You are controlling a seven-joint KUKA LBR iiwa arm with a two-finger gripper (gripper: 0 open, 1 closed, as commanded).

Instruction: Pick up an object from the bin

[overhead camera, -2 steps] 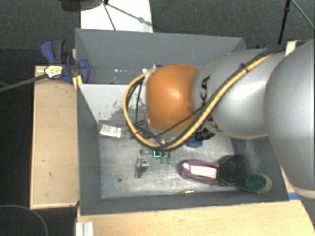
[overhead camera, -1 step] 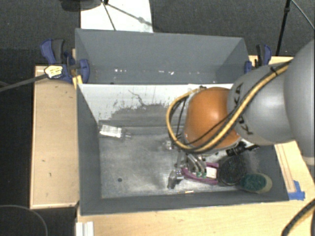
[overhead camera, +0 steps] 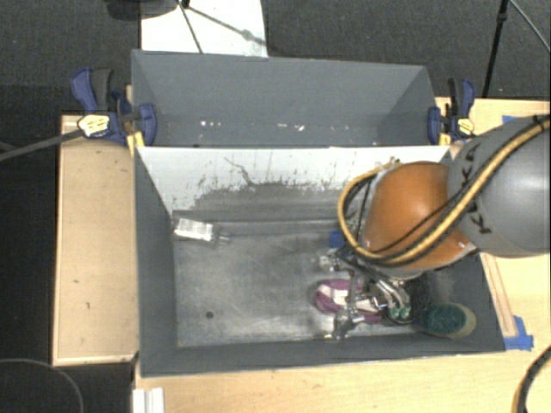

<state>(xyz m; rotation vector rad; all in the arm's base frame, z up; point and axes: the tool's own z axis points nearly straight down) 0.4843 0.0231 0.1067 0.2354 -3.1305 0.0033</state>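
The pincer (overhead camera: 351,306) hangs directly above a small purple rounded thing (overhead camera: 325,298) at the grey metal bin's (overhead camera: 250,291) front. Wide or narrow, I cannot tell.

One camera, above bin (overhead camera: 258,265), angled downward, fairly near

The bin (overhead camera: 241,291) was matt grey metal, its back slope scratched pale. The arm's orange cover (overhead camera: 413,213) was smooth and glossy. A small wrapper (overhead camera: 194,230) looked like shiny clear plastic.
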